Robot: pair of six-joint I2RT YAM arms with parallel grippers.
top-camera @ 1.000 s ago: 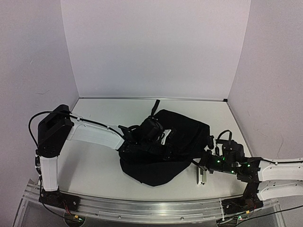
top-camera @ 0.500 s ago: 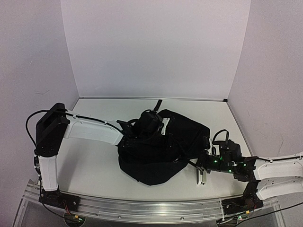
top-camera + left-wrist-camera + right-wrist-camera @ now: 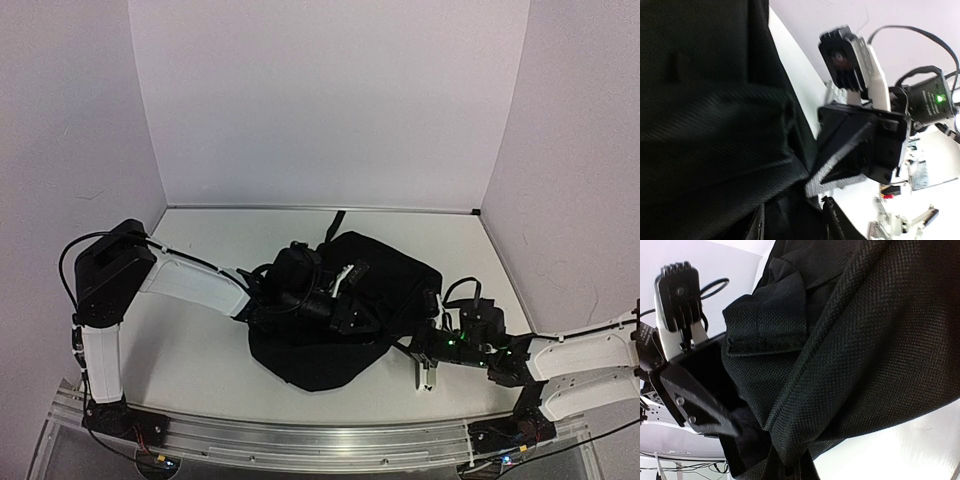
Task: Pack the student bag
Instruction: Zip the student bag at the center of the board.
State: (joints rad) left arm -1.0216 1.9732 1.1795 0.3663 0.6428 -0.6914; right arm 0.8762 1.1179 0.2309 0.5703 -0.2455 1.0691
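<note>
The black backpack lay slumped in the middle of the white table, nearer the front edge than the back wall, with one strap trailing off its far side toward that wall. The left arm reached in from the left, its white forearm low over the table, and the left gripper sat on top of the bag near its middle, dark against the dark cloth. In the left wrist view, folded black fabric filled most of the picture and pressed against the ridged edge of one finger. Both fingertips showed at the bottom edge, standing apart with black cloth between them, but I could not tell whether they pinched the cloth. The right arm came in from the right, and the right gripper was at the bag's near right edge, with a pale object lying on the table beside it. In the right wrist view, a bunched fold of the bag with a stitched hem lay up against a black finger of the left gripper, and the cloth draped down from there to the bare tabletop. Both right fingertips showed at the bottom, close together and pinching the bag's fold. A green light glowed on the right wrist.
</note>
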